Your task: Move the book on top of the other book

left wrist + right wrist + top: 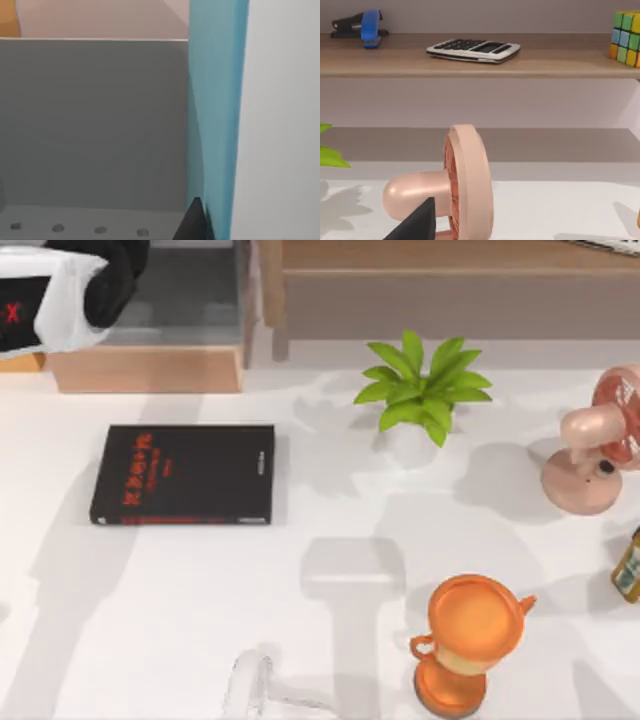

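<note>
Top view counts one black book (184, 475); left wrist view has one teal book (215, 115); fingers' state untellable.

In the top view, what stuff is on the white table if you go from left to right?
Black book → green plant → orange trophy cup → pink fan.

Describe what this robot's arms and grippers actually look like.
The left arm, at the top view's upper left corner, has a white shell with black sections and a red X mark on a black panel. Each wrist view shows a dark, pointed finger tip, black to charcoal.
</note>
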{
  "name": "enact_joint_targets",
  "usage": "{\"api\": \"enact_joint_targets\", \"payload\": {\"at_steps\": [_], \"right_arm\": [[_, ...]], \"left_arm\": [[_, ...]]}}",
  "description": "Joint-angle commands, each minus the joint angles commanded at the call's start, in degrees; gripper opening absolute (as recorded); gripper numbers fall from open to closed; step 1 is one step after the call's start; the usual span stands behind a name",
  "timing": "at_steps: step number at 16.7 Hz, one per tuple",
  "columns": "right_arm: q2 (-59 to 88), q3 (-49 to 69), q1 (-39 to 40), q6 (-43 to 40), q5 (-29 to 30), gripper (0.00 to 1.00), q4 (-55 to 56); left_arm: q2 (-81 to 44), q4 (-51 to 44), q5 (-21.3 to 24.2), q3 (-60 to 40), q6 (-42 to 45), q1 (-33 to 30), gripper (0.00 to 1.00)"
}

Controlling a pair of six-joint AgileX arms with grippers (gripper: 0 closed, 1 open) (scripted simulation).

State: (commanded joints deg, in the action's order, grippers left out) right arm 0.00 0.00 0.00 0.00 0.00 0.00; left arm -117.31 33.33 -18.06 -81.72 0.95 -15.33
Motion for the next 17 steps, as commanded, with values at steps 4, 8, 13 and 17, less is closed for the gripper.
{"api": "enact_joint_targets", "payload": {"at_steps": [4, 8, 13, 17], "right_arm": [[0.0, 0.0, 0.0, 0.0, 0.0, 1.0, 0.0], [0.0, 0.0, 0.0, 0.0, 0.0, 1.0, 0.0], [0.0, 0.0, 0.0, 0.0, 0.0, 1.0, 0.0], [0.0, 0.0, 0.0, 0.0, 0.0, 1.0, 0.0]], "left_arm": [[3.32, 0.64, -1.47, 1.3, 1.16, 0.55, 0.0], [6.75, 1.33, 0.58, 1.52, -0.48, 0.61, 0.0], [3.6, -0.41, 3.88, 0.93, -1.27, -1.02, 0.0], [3.72, -0.33, 3.77, 0.98, -1.16, -0.8, 0.0]]}}
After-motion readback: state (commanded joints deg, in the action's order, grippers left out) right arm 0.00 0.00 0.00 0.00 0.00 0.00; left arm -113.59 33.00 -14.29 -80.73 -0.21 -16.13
